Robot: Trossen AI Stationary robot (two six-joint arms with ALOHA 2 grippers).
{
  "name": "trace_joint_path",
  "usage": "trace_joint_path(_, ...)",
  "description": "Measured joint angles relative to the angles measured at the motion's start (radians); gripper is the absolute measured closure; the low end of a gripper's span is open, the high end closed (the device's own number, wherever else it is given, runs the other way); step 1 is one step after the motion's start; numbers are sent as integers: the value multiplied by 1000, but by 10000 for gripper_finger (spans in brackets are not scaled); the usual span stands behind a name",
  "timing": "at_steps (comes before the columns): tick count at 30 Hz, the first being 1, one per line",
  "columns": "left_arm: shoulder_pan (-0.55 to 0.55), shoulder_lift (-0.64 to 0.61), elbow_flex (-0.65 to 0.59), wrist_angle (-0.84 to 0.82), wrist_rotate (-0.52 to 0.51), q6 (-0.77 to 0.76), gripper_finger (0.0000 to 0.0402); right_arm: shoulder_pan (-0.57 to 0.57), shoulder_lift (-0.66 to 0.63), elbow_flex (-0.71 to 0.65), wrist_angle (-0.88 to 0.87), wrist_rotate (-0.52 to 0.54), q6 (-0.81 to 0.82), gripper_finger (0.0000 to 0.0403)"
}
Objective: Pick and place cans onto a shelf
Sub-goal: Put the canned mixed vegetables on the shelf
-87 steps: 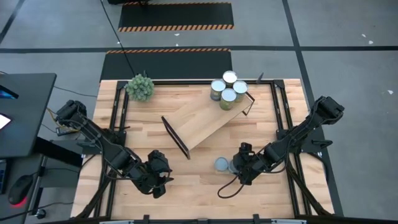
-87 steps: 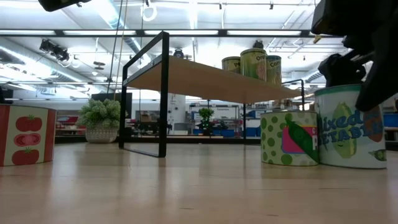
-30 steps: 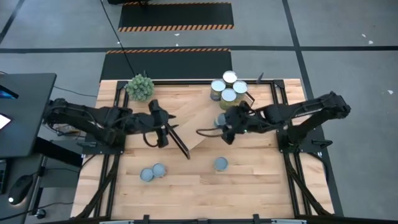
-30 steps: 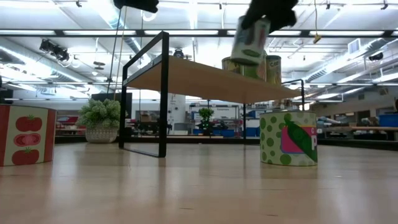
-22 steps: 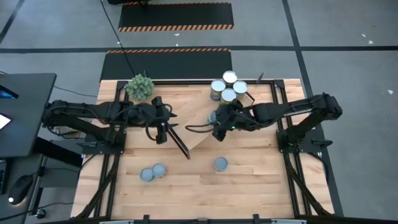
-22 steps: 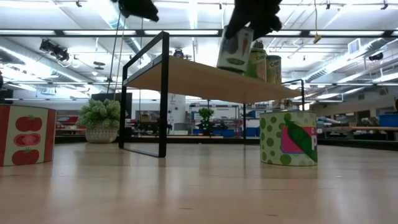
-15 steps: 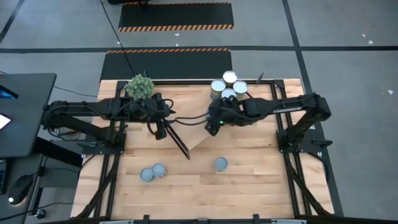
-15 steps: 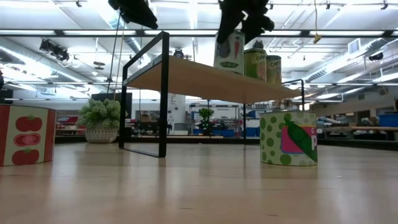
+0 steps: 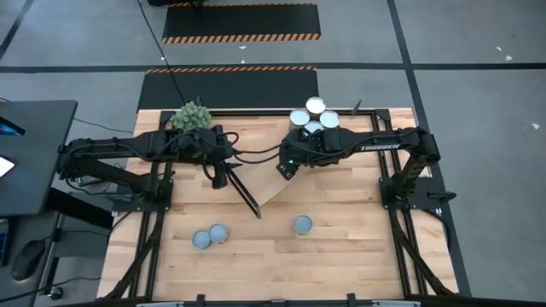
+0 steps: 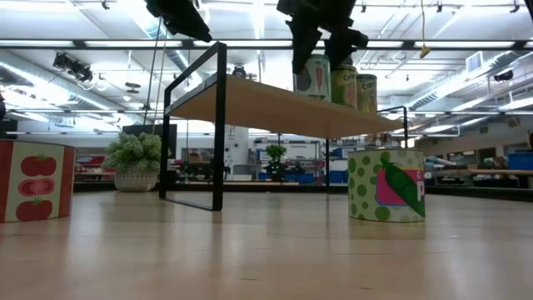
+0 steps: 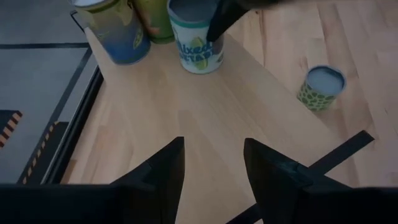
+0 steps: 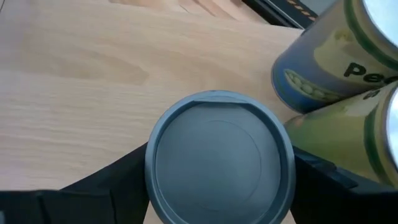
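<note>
Right now the right gripper (image 10: 321, 37) sits over the shelf (image 9: 281, 166), its fingers clamped around a can (image 12: 219, 155) with a grey-blue lid that stands upright on the board. At about two o'clock from this can, just beside it, the other cans (image 9: 314, 113) cluster at the shelf's far end. The left gripper (image 11: 211, 165) hangs above the shelf's other end, its fingers parted with nothing between them and bare board below. Toward six o'clock on the table (image 9: 358, 256), well apart from the shelf, a green spotted can (image 9: 303, 224) stands alone, and two more cans (image 9: 209, 237) sit together at about seven o'clock. A spiky green plant (image 9: 193, 114) rests at eleven o'clock.
</note>
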Motion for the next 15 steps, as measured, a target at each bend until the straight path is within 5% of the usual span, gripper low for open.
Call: trace_joint_path(15,10,0,0,-5,41,46,230,-2,-17,-3,-55,-63,-318,20)
